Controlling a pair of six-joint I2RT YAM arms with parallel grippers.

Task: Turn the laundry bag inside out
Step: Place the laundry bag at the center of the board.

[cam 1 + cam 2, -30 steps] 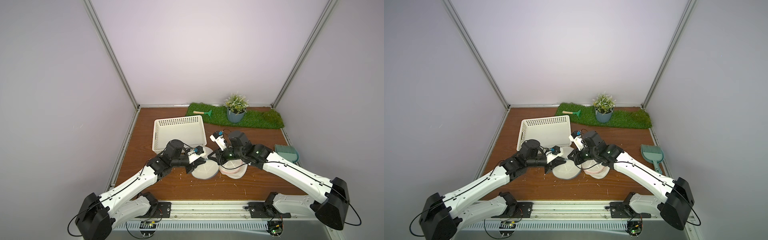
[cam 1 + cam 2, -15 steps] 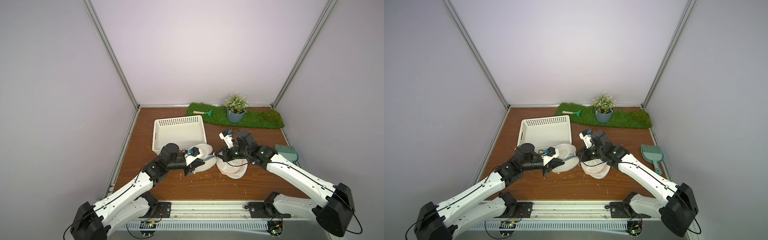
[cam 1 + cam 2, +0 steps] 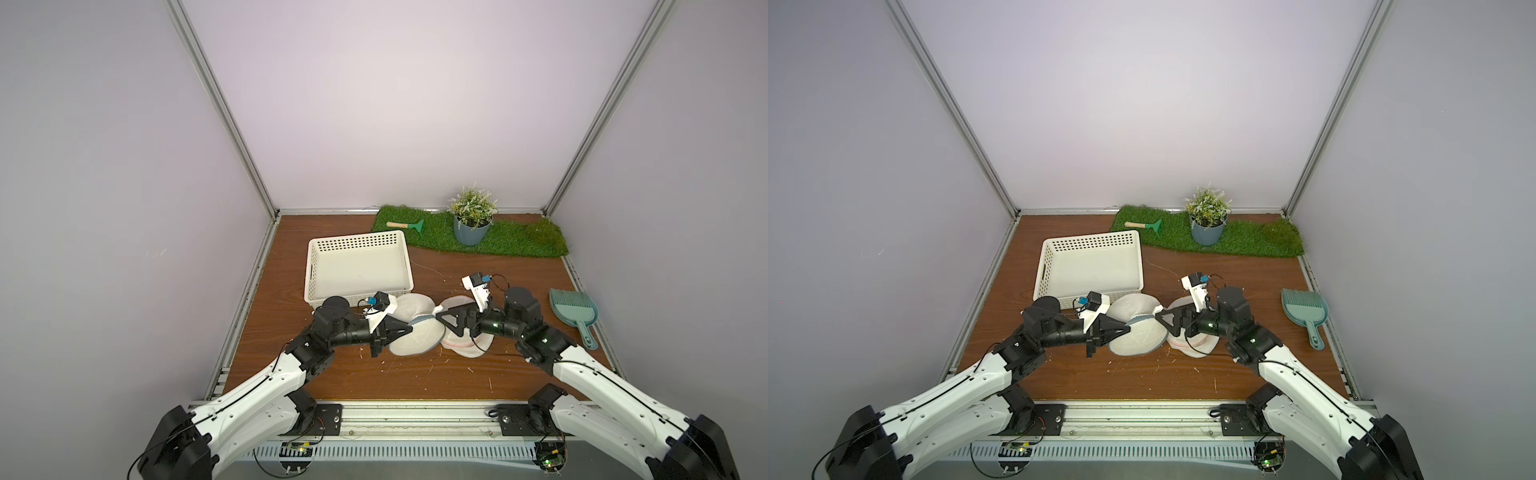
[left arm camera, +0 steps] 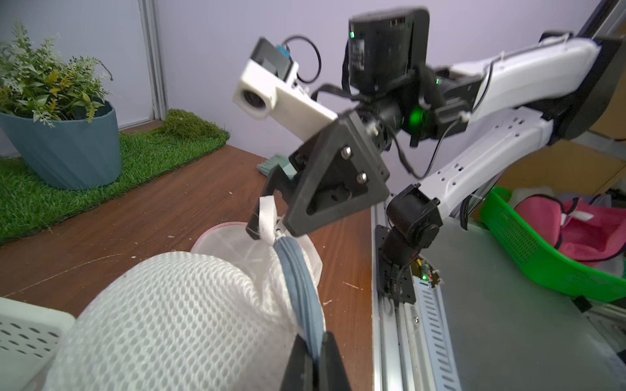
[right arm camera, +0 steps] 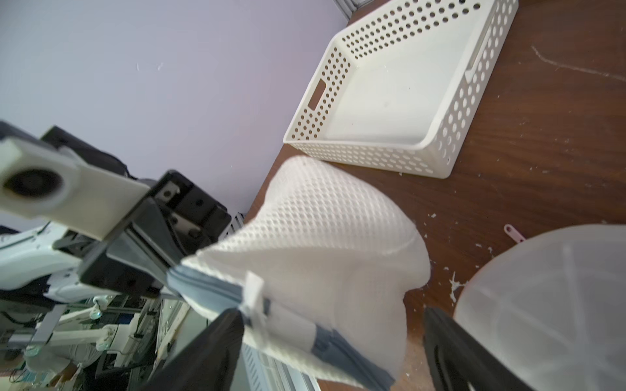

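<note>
Two robot arms work over a brown wooden table (image 3: pixel 415 378). In both top views there is one white mesh laundry bag (image 3: pixel 415 340) near the middle of the table, lifted at its near side between the arms, just near of one white perforated basket (image 3: pixel 357 239). One flatter pouch with a pink rim (image 3: pixel 467 347) lies touching the bag's right side. At the far edge sit one grass mat (image 3: pixel 519 241), one potted plant (image 3: pixel 471 220) and one small rake (image 3: pixel 407 225); one teal dustpan (image 3: pixel 573 311) lies at the far right. The left gripper (image 3: pixel 409 329) reaches in from the left and pinches the bag's edge, and the right gripper (image 3: pixel 441 324) faces it from the right, close to the same edge; the second top view shows the same bag (image 3: pixel 1138 336) and grippers (image 3: pixel 1128 330) (image 3: pixel 1160 322). In the left wrist view, the left gripper (image 4: pixel 314 342) is clamped tight on the bag's blue zipper edge (image 4: pixel 298 270), while the right gripper (image 4: pixel 274 226) stands around a white tab (image 4: pixel 267 216) at the bag's corner. In the right wrist view, the right gripper (image 5: pixel 332 315) has its jaws spread wide, gripping nothing, with the bag's corner (image 5: pixel 332 237) hanging between them.
</note>
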